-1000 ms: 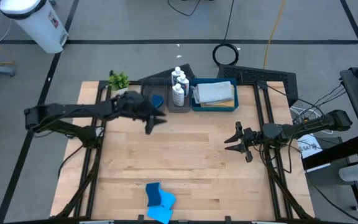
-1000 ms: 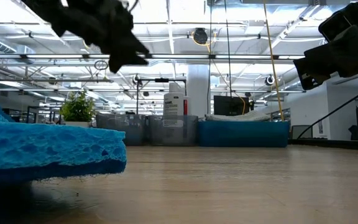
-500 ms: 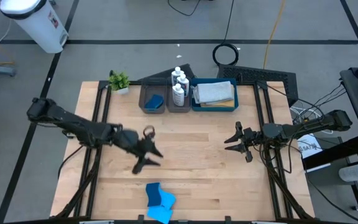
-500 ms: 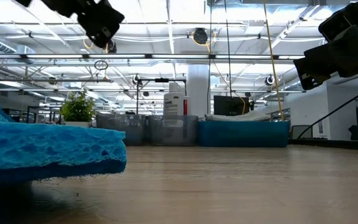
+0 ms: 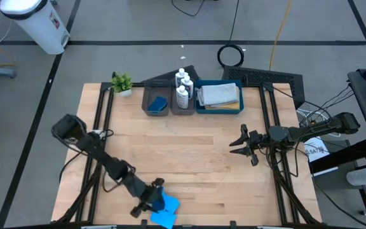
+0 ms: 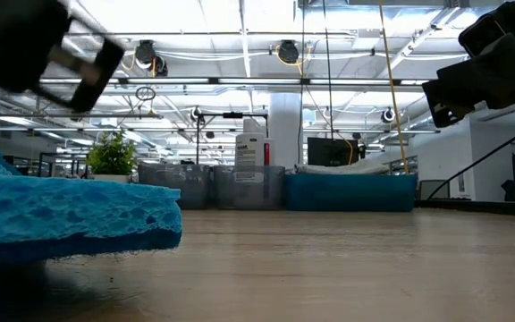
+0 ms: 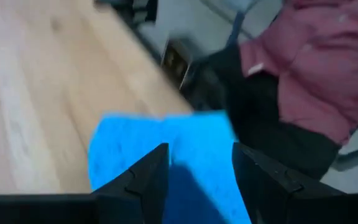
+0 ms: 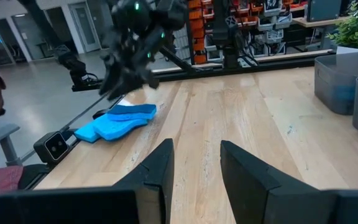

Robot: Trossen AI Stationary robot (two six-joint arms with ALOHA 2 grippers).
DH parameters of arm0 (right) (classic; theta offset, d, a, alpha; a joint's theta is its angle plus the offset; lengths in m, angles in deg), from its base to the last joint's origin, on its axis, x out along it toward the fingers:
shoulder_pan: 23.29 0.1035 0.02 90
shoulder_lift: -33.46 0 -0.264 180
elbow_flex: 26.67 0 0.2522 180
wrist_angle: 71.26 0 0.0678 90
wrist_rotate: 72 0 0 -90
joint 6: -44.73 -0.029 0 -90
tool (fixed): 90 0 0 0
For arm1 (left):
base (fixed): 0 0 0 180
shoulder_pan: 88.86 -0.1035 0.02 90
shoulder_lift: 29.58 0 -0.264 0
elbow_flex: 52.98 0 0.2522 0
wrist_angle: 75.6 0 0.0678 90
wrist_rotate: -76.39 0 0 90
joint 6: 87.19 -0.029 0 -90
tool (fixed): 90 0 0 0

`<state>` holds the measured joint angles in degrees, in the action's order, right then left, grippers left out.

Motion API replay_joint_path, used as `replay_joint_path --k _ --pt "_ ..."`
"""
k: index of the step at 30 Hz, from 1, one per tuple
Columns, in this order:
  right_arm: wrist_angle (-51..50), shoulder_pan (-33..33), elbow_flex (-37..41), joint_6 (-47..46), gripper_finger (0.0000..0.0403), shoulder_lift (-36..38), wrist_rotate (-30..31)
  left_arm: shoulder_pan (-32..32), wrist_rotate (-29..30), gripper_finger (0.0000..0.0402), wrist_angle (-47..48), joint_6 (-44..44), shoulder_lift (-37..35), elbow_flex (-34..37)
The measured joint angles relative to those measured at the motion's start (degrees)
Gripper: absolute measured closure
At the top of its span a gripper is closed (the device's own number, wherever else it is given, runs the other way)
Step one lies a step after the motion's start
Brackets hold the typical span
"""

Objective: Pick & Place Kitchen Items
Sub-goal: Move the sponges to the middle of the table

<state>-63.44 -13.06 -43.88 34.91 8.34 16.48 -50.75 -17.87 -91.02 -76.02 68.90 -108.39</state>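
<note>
hovering over the light-blue sponges (image 5: 164, 207) at the worktop's (image 5: 189, 159) near edge, the left gripper (image 5: 147, 202) has its fingers spread, seemingly lined up to straddle one, while the right gripper (image 5: 239, 144) waits off to the side, fingers parted and empty.

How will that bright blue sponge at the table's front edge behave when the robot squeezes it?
Probably soft: the light-blue sponge shows a porous, ragged edge, so it likely squashes between the fingers. It looks light and lies flat, so rolling seems unlikely. The open left gripper is right at it; a nudge might slide it on the smooth wooden table.
</note>
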Motion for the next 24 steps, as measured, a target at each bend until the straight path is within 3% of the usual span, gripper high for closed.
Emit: replay_joint_path --k 6,12,20,24 --pt "0.0 0.0 0.0 0.0 0.0303 0.0 0.0 -0.7 5.3 0.0220 2.9 7.4 6.6 -0.2" --pt "0.1 0.0 0.0 0.0 0.0303 0.0 0.3 -4.3 16.5 0.0220 9.5 6.8 7.1 -0.3" --pt "0.0 0.0 0.0 0.0 0.0303 -0.1 0.2 -10.7 28.7 0.0220 21.0 2.8 -1.0 0.2" --pt "0.0 0.0 0.0 0.0 0.0303 -0.1 0.2 -13.4 29.8 0.0220 26.0 3.2 -8.9 0.2"
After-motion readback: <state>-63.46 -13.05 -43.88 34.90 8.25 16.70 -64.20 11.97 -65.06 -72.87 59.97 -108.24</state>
